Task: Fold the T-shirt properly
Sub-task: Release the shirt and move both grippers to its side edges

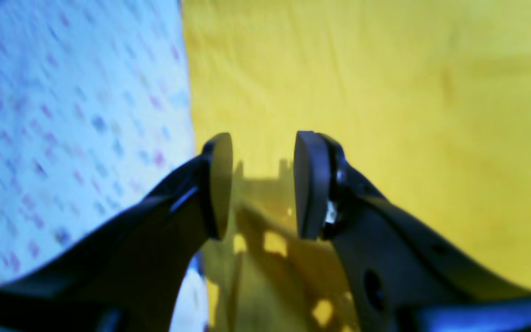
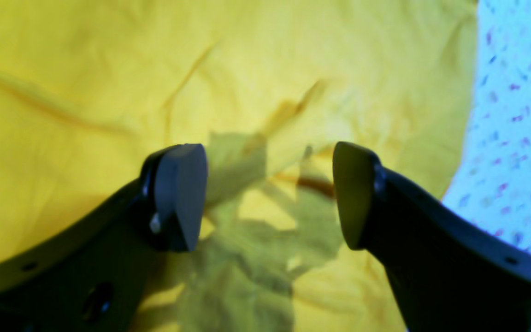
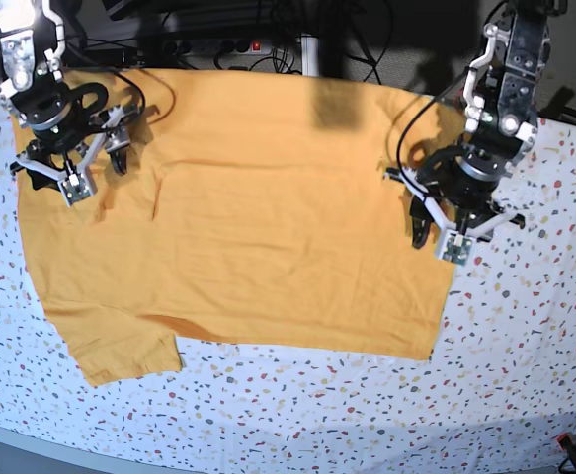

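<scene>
Limp, light T-shirt [image 3: 248, 227] spread on speckled surface [image 3: 525, 375]; open left gripper [image 1: 263, 184] and open right gripper [image 2: 270, 196] should pinch edges.

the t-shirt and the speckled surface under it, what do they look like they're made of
T-shirt: looks like soft matte woven or knit cloth, likely cotton; it lies limp with creases and wrinkles. Speckled surface: white with small coloured flecks, matte; could be a printed cover or terrazzo-style top, and the pictures do not settle which.
</scene>
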{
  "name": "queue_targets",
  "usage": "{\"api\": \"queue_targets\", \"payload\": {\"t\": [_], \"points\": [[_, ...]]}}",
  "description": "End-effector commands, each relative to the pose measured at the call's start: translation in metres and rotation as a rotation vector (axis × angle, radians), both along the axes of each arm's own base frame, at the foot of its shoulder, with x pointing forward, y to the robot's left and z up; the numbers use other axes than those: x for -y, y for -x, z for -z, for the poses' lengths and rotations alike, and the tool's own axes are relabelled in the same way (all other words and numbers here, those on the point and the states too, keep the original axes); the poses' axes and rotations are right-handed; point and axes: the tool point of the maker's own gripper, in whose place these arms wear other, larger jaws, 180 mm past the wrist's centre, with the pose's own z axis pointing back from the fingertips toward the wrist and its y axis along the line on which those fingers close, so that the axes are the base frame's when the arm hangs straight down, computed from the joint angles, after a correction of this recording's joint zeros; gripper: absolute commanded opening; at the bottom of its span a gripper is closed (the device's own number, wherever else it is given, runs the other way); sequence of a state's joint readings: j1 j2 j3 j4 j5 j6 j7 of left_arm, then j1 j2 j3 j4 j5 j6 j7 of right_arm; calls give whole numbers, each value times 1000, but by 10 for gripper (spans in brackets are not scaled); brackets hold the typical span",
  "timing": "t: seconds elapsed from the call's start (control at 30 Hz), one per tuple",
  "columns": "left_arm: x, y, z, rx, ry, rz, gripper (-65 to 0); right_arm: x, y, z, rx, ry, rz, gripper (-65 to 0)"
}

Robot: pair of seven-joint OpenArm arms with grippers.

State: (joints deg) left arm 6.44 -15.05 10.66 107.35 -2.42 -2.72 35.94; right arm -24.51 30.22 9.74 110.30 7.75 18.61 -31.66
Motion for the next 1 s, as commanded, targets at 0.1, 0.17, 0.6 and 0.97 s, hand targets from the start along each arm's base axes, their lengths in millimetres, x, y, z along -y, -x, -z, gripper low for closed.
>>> {"api": "queue_targets", "payload": {"t": [0.1, 0.17, 0.6, 0.97], "points": [[0, -34, -48, 153, 1, 1, -433, 0, -33, -35, 131, 6, -9, -229], [0, -47, -66, 203, 1, 1, -433, -1, -45, -47, 174, -5, -9, -229], [-1, -103, -179, 481, 0, 0, -433, -27, -116, -134, 460, -172, 4, -229], [-38, -187, -178, 423, -45, -87, -434, -34, -131, -159, 506, -237, -2, -229]]}}
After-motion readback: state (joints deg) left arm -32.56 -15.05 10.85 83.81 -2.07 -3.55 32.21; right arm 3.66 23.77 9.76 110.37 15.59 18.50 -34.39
